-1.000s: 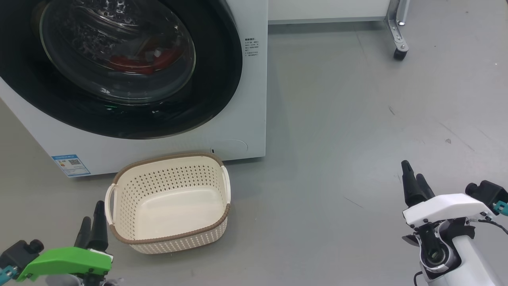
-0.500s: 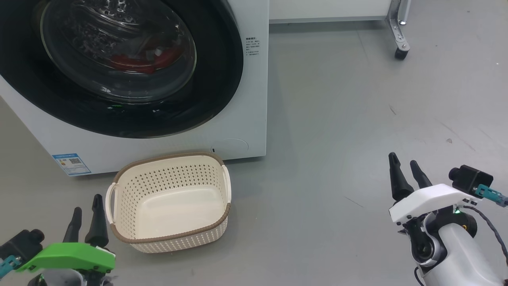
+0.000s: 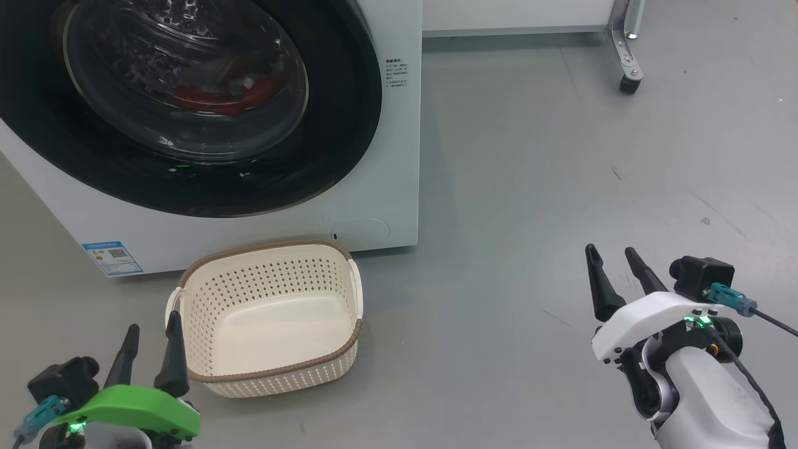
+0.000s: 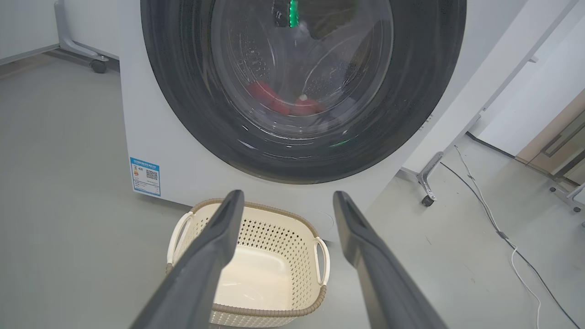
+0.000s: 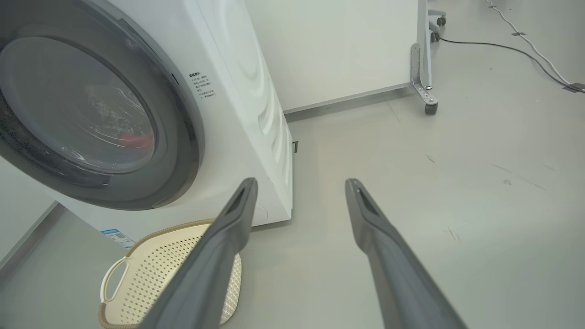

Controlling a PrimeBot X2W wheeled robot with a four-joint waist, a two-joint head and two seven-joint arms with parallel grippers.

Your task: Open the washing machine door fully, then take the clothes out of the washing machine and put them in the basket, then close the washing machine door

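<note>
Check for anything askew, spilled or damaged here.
Nothing stands out. The round black-rimmed glass washing machine door is shut, the red fabric garment lies behind it, and the cream perforated plastic basket stands upright and empty. The left hand and right hand are open, holding nothing.

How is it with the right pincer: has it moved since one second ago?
Yes. In the head view the right pincer has shifted left, away from the dark floor speck and toward the basket, which both kept their places.

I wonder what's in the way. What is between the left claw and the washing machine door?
The empty cream basket sits there, seen in the left wrist view.
</note>
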